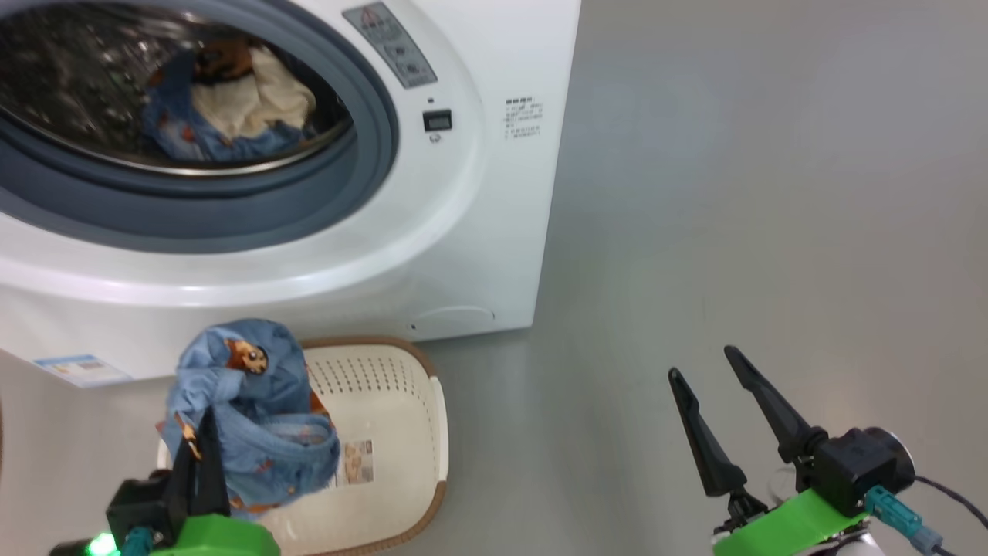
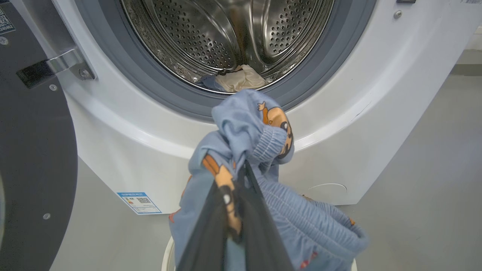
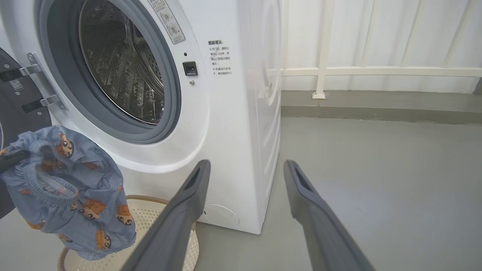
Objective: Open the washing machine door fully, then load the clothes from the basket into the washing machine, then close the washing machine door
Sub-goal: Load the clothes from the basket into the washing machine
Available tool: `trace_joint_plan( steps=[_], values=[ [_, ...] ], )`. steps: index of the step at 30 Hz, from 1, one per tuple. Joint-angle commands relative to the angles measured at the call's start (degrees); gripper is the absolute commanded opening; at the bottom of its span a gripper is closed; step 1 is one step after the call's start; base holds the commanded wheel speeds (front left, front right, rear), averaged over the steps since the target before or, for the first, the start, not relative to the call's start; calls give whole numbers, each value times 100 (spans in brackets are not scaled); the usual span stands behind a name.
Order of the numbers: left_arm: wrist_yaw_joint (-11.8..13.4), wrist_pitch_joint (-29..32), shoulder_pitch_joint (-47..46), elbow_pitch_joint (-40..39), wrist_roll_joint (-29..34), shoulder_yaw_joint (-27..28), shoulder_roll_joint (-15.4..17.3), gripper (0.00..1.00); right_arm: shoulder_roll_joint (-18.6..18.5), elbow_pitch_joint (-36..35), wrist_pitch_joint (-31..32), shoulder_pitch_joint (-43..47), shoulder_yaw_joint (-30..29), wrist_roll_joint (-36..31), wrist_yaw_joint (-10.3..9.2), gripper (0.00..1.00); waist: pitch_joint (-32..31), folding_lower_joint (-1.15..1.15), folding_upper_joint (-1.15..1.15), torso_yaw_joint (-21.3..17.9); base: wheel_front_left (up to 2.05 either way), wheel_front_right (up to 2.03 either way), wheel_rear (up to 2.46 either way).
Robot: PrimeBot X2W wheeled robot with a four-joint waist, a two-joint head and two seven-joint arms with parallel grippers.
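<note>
A bare grey floor (image 1: 733,232) runs under everything, ending at a pale wall with a white rail (image 3: 376,71) in the right wrist view. The left gripper (image 2: 244,169) has its two dark fingers pinched together on a light-blue, bear-print garment (image 2: 260,124). The cloth bunches over the fingertips and hangs below them, hiding much of the fingers. Under the hanging cloth sits the basket (image 1: 417,432). The garment covers much of its inside, so it cannot be told whether anything else lies there or whether the lowest fold touches it. The right gripper (image 1: 702,363) hovers over the floor, fingers spread wide with nothing between them. Beyond the left fingertips stands the washing machine (image 1: 478,232), its mouth uncovered. More clothes (image 1: 231,108), blue and cream, lie low in the drum (image 2: 211,34), partly behind the grey gasket (image 1: 370,139). Left of those fingers the door (image 2: 34,150) stands swung open, cut off by the picture's edge, its window barely showing.
</note>
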Motion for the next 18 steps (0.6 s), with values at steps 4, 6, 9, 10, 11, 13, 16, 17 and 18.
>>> trace_joint_plan(
  steps=[4,6,9,10,11,13,16,17,18],
  values=[
    [15,172,339,-613,72,95,192,0,16,-93,-26,189,138,-57,9,100,-509,0,0,53,0,0,0],
    [14,260,476,-777,66,94,250,0,27,-94,-26,238,125,-71,9,100,-583,0,0,65,0,0,0],
    [7,326,570,-899,52,99,303,0,37,-99,-25,284,112,-87,9,100,-646,0,0,87,0,0,0],
    [13,354,611,-963,47,101,319,0,43,-109,-20,310,104,-99,9,100,-668,0,0,101,0,0,0],
    [18,376,646,-1019,46,98,331,0,50,-119,-14,332,95,-110,9,100,-697,0,0,117,0,0,0],
    [21,426,707,-1114,41,84,354,0,61,-139,9,377,88,-131,9,100,-740,0,0,143,0,0,0],
    [27,492,791,-1256,32,61,375,0,75,-165,49,419,86,-153,9,100,-812,0,0,170,0,0,0],
    [32,505,817,-1294,32,57,386,0,75,-171,57,430,84,-156,9,100,-835,0,0,177,0,0,0],
    [36,522,845,-1335,30,53,394,0,76,-175,64,442,81,-157,9,100,-861,0,0,184,0,0,0]
  ],
)
